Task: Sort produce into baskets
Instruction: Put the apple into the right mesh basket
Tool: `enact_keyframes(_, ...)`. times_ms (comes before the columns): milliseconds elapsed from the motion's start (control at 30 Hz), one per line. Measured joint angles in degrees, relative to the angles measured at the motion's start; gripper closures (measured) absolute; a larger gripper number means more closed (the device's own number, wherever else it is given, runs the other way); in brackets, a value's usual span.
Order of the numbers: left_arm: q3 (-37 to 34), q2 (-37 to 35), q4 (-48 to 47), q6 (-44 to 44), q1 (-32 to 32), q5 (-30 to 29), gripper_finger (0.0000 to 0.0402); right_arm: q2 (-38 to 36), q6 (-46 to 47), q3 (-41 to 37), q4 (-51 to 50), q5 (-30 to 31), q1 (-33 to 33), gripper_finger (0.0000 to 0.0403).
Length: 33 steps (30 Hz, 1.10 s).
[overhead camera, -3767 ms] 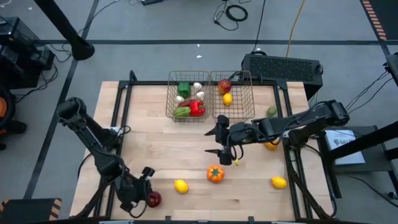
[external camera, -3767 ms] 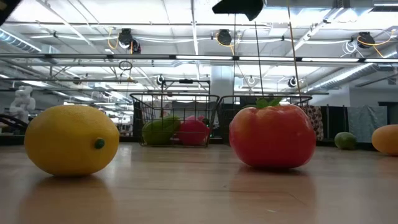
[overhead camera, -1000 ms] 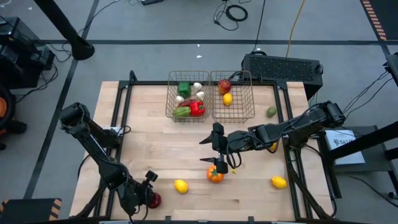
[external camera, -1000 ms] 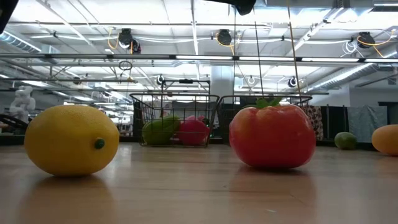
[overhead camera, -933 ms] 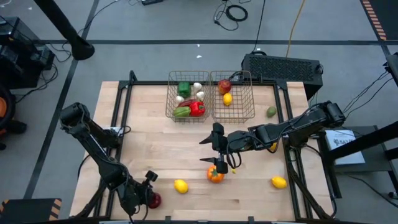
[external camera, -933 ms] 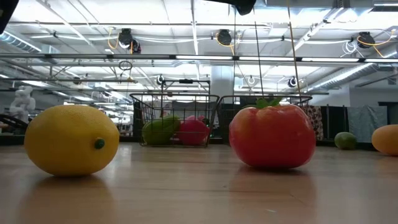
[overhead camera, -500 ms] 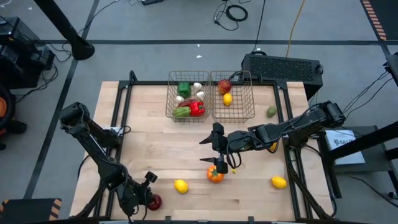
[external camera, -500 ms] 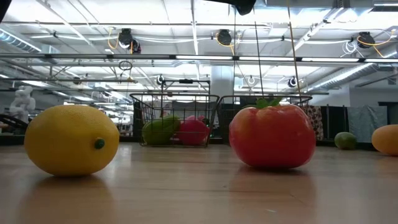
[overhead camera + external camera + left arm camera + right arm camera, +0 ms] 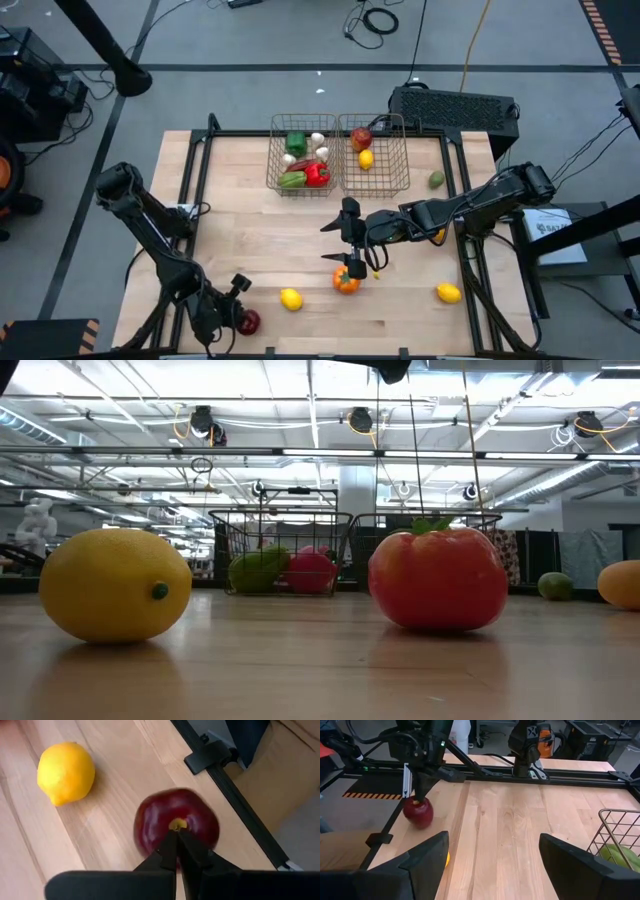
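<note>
At the table's front edge, left gripper (image 9: pixel 176 840) pinches apple (image 9: pixel 176 827) stem.

- The middle of the surface (image 9: pixel 260 235), between the baskets and the near edge, lies bare: wide room for an arm to pass.
- The left basket (image 9: pixel 300 156) and right basket (image 9: pixel 375 152) stand side by side at the far edge, blocking it.
- The right gripper (image 9: pixel 343 241), fingers spread, hangs over the orange-red tomato (image 9: pixel 346 280).
- A lemon (image 9: pixel 290 298) sits near the dark red apple (image 9: pixel 247 321), where the left gripper (image 9: pixel 236 312) crowds the near left corner.
- Another lemon (image 9: pixel 448 292) lies alone near the right rail.
</note>
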Motion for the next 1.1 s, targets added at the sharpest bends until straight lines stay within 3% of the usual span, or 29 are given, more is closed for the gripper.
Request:
enact_keyframes(200,-0.02,-3.11,0.26,0.03,0.0,-1.39,0.0396,0.0,-0.04,0.0,0.0,-0.01,-0.02,0.0102)
enact_keyframes(433,0.0,-6.8,0.12,5.57,1.9,-9.11,0.0398,-0.37,-0.94,0.01,-0.14,-0.01,-0.02,0.0102)
enact_keyframes(733,4.32,-13.91,1.28,24.08,15.39,-23.14,0.0399,-7.35,-6.39,5.51,-17.33,3.94,-0.02,0.0102)
enact_keyframes(933,10.4,-14.09,9.55,37.33,29.8,-22.29,0.0399,-15.59,-12.01,5.51,-22.91,3.46,0.0,0.0102)
enact_keyframes(1100,11.69,-11.83,21.39,46.66,39.94,-13.62,0.0399,-21.11,-12.7,3.84,-24.6,4.59,-0.02,0.0102)
